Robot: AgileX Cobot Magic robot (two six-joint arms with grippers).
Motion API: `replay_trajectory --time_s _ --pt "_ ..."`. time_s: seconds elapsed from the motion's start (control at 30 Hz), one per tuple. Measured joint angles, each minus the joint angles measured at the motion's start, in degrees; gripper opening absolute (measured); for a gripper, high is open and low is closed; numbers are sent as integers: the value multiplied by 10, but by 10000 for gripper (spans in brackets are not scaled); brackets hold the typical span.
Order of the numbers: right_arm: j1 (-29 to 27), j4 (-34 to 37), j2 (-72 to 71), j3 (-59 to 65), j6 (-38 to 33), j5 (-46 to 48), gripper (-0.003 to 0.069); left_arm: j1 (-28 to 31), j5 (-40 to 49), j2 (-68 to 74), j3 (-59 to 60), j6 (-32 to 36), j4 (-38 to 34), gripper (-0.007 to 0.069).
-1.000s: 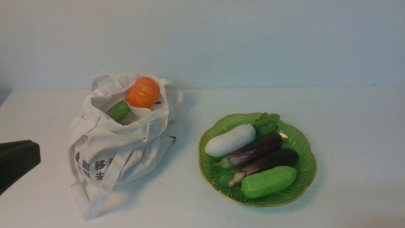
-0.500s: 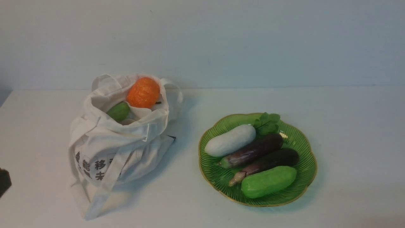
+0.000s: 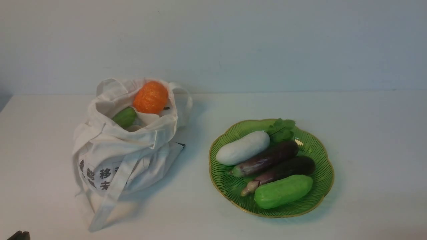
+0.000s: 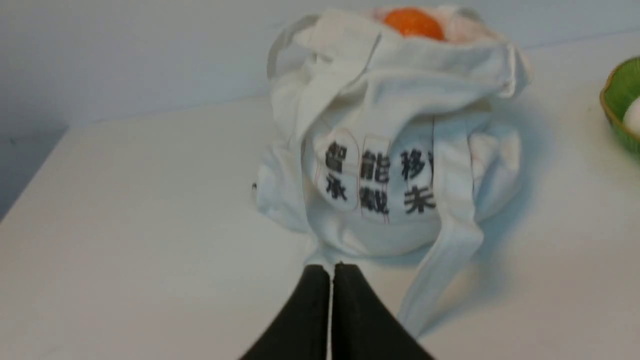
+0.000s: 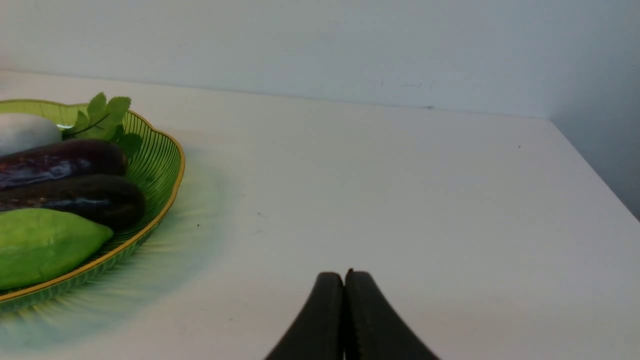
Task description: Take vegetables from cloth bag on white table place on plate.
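The cloth bag stands at the table's left with an orange pumpkin and a green gourd in its mouth. The green plate at the right holds a white gourd, two purple eggplants, and a green gourd. My left gripper is shut and empty, low in front of the bag; only a dark tip shows in the front view. My right gripper is shut and empty over bare table, right of the plate.
A sprig of green leaves lies at the plate's back rim. The bag's strap trails forward on the white table. A pale wall runs behind the table. The table's right edge shows in the right wrist view.
My left arm has drawn back toward the front left corner, from beside the bag to nearly out of the front view. The bag, the vegetables and the plate have not moved.
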Motion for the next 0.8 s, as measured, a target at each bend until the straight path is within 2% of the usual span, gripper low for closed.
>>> replay_trajectory --time_s 0.8 --pt "0 0 0 0 0 0 -15 0 19 0 1 0 0 -5"
